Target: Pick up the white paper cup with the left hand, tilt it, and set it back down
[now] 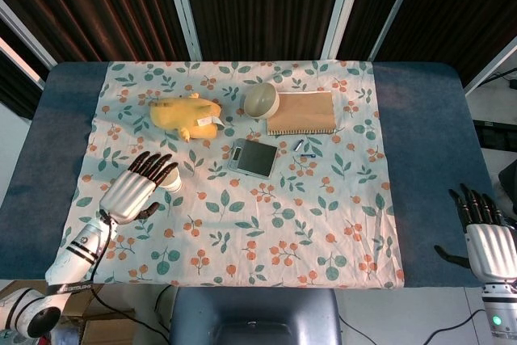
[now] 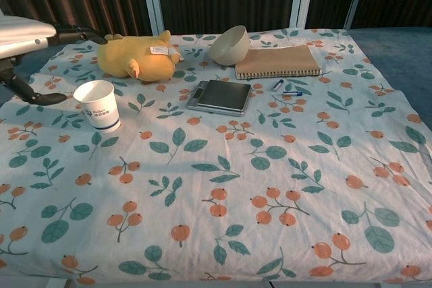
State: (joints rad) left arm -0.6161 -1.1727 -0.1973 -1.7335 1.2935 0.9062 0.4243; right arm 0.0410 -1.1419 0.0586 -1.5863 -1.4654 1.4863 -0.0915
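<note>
Left hand (image 1: 136, 187) hovers over the floral tablecloth (image 1: 323, 224), fingers spread, holding nothing. White paper cup (image 2: 98, 105) stands upright just past its fingertips (image 1: 166, 169); from the head view the hand covers most of the cup, and the chest view shows a gap between thumb and cup. Beyond the hand lies a yellow plush toy (image 1: 186, 114). Off to its right sit a small digital scale (image 1: 253, 157), a tipped cream bowl (image 1: 261, 100) and a tan spiral notebook (image 1: 301, 112). Right hand (image 1: 489, 240) rests well apart at the table's far right edge, fingers spread, empty.
</note>
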